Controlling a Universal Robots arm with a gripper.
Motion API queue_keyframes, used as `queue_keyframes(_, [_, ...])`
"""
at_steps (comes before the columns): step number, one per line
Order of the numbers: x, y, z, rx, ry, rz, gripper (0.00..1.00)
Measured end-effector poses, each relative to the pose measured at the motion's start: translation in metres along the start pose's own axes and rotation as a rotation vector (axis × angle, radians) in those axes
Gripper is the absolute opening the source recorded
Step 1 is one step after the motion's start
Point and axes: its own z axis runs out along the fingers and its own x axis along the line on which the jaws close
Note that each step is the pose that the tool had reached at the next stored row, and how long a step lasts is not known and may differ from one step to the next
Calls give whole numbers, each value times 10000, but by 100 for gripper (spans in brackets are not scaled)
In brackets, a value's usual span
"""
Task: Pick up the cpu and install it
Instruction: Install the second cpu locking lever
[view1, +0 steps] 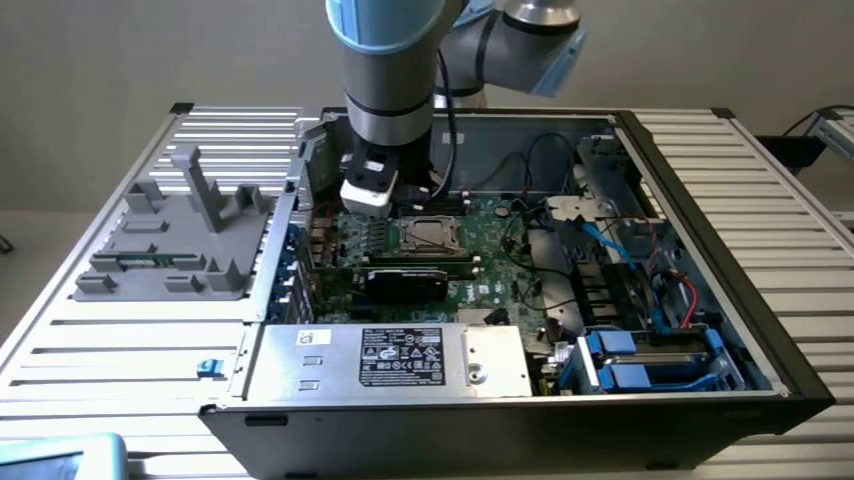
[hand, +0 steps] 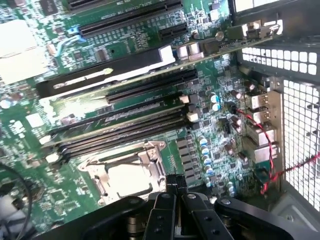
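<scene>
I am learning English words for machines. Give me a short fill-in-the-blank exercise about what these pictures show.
1. The gripper hangs over the green ___ inside the open computer case.
2. Its jaws are ___.
3. The grey holder stands outside the case, on the exterior view's ___.

Missing words: motherboard; shut; left.

The motherboard (view1: 494, 255) is green, with black slots (hand: 120, 127) crossing it. At frame centre in the exterior view, the socket (view1: 430, 234) shows silver-grey metal. The arm (view1: 387, 70) is grey with light-blue caps. A grey fixture (view1: 180, 235) sits at left; blue drive tabs (view1: 621, 360) at lower right. A red wire (hand: 270, 150) runs beside perforated grey metal.
</scene>
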Motion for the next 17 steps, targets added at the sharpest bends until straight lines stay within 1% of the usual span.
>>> queue_keyframes(2, [42, -15, -7, -6, -21, 8, 11])
queue_keyframes(4, [60, 4, -15, -22, -65, 25, 11])
queue_keyframes(7, [79, 54, -30, -55, -174, 63, 11])
queue_keyframes(8, [88, 69, -33, -63, -201, 73, 11])
queue_keyframes(12, [152, 91, -12, -69, -221, 81, 11])
queue_keyframes(17, [199, 119, 58, -78, -249, 98, 11])
